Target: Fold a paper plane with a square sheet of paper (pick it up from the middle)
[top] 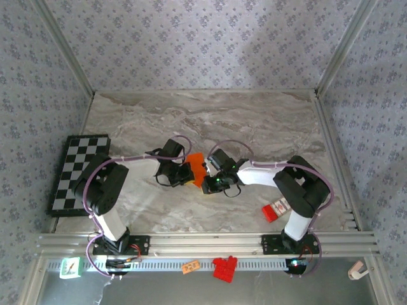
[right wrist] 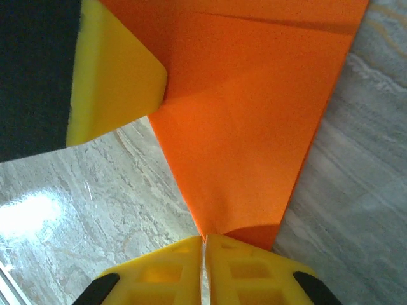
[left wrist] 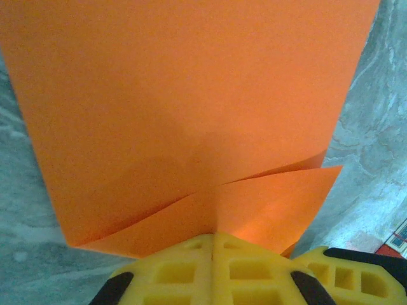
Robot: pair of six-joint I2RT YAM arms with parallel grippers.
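Left gripper [left wrist: 213, 237] and right gripper [right wrist: 205, 239] clamp the sheet [left wrist: 191, 95] between them.

Nothing really legible here. The small orange tag [top: 191, 267] has some dark marks and the red-and-white box [top: 276, 209] carries print, but both are too tiny to read.

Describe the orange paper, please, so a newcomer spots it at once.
At the middle of the table, the left gripper and right gripper meet. Both pinch the paper, creased and much bigger than the orange tag at the near edge.
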